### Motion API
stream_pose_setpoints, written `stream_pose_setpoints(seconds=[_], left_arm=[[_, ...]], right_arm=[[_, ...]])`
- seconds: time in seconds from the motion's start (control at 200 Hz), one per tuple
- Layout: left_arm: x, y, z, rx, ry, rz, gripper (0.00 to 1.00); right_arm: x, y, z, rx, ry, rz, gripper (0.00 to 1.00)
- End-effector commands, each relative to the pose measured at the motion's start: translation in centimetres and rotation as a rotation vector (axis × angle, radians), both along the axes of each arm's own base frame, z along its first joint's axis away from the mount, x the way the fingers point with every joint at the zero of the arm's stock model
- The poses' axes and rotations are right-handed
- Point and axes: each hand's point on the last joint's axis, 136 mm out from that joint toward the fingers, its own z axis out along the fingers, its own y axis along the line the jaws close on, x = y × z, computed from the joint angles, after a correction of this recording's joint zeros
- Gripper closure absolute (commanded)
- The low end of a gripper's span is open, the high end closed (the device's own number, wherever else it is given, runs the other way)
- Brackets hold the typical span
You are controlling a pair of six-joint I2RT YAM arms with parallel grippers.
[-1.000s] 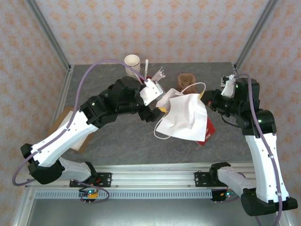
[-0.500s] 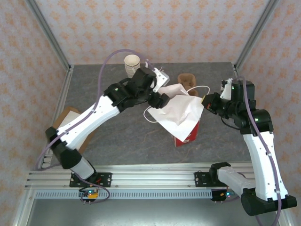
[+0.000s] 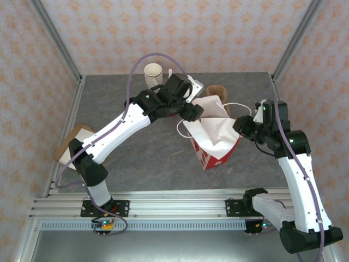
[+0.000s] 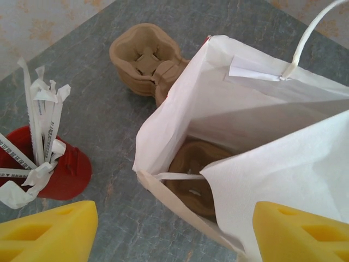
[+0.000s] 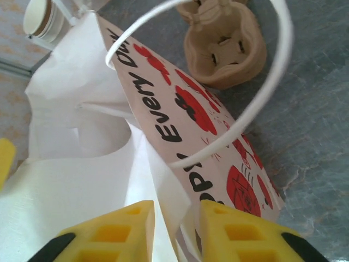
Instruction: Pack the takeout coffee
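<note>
Patterned wallpaper walls close in a grey stone-look table [image 3: 136, 158]. From above, a paper bag [image 3: 215, 139] stands open right of the table's centre. Some lidless cups [image 3: 153, 72] and a pulp carrier [image 3: 216, 91] sit by the far edge. The left gripper [image 3: 195, 113] hangs over the bag's mouth, and the right gripper [image 3: 238, 126] is at its right wall.

On the left wrist, the yellow fingers are spread wide with nothing between them. Inside the bag a second carrier [image 4: 191, 180] lies on the floor. A red cup [image 4: 65, 172] of wrapped straws stands beside the bag.

On the right wrist, the fingers are narrowly parted with the bag's wall between them. Whether they pinch it, I cannot tell.

I cannot tell where the takeout coffee stands. It is probably light and thin-walled, with a lid that could pop off. It is best held round the body below the lid and kept upright.
</note>
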Motion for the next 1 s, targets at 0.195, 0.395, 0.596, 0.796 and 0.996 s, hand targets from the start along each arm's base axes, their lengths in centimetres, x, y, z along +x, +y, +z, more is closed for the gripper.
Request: stream_pose_setpoints(seconds=[0.195,0.395,0.596,0.796,0.996], left_arm=[[-0.7,1.8,3.4,-0.030,-0.068,0.031,0.25],[-0.8,2.2,3.1,-0.015,-0.069,0.033,0.25],[-0.9,2.5,3.2,-0.007,-0.078,0.036,0.25],[-1.0,3.1,4.0,-0.010,-0.096,0.047,0.25],[-1.1,3.9,4.8,-0.021,-0.119,0.065,0.25]], right_arm=[[-1.0,-0.7,-0.1,-0.023,-0.009,-0.021,0.71],[-0.5,-0.3,0.2,-0.010,-0.023,-0.004,0.82],[-0.3,-0.3,0.8,-0.022,-0.037,0.011,0.92],[-0.8,-0.4,3.1,-0.029,-0.085,0.021,0.96],[-0.8,0.4,5.3,0.013,-0.139,0.053,0.99]])
